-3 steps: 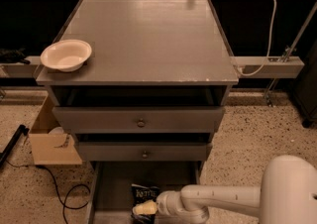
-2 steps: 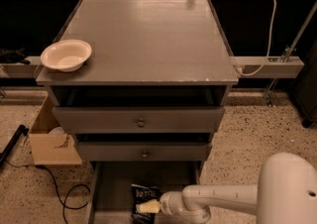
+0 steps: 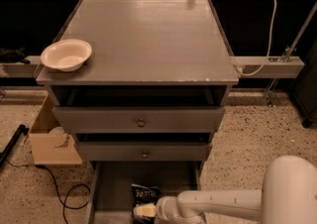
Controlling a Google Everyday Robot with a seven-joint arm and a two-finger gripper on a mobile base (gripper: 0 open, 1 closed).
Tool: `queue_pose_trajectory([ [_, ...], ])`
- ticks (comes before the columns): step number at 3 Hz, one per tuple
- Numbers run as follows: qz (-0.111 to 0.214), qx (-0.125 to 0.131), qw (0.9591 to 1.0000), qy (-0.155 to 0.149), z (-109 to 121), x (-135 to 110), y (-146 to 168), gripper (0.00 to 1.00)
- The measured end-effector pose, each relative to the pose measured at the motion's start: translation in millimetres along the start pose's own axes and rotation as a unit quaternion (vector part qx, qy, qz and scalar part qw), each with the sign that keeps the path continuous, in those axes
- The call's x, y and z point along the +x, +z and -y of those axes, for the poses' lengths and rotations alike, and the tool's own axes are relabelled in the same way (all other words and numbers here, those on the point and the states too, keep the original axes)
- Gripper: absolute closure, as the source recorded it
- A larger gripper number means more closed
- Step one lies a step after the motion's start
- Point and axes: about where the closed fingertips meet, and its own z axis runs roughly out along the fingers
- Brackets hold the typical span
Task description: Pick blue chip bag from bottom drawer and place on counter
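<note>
- The bowl (image 3: 66, 54), pale and empty, sits on the front left corner of the desk (image 3: 148, 34). If the bag is carried up on that side, it could knock the bowl or land in it. The bare middle and right of the top look the safer places to set it down.
- The cardboard box (image 3: 52, 139) stands on the floor just beside the cabinet's left flank, out of the reach path and no likely trouble.
- The bottom drawer (image 3: 114, 188) is pulled out, and its flat grey floor shows to the left of the bag. The middle drawer (image 3: 144, 152) stands a little proud just above it. A straight lift could catch the bag or the wrist on that front, so the load probably needs to come outward first.
- The blue chip bag (image 3: 145, 196) lies on the drawer floor toward the front, near the centre. It is a small, dark navy, crinkled packet with white lettering across its face. The slick, puffy film could slide out of a shallow pinch, or be pushed along the floor instead of gripped.
- The hand (image 3: 142, 211), with a pale yellowish tip, is down in the drawer at the bag's near edge. It appears to touch the bag, but whether it is clenched or released I cannot tell.
- The white arm (image 3: 218, 203) reaches in low from the right.
</note>
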Motion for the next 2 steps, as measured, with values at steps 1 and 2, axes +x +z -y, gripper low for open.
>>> queue_pose_trajectory([
  [1,0.000,0.000,1.0000,0.000,0,0,0,0.00],
  [2,-0.009,0.004,0.9999,-0.009,-10,-1,10,0.00],
])
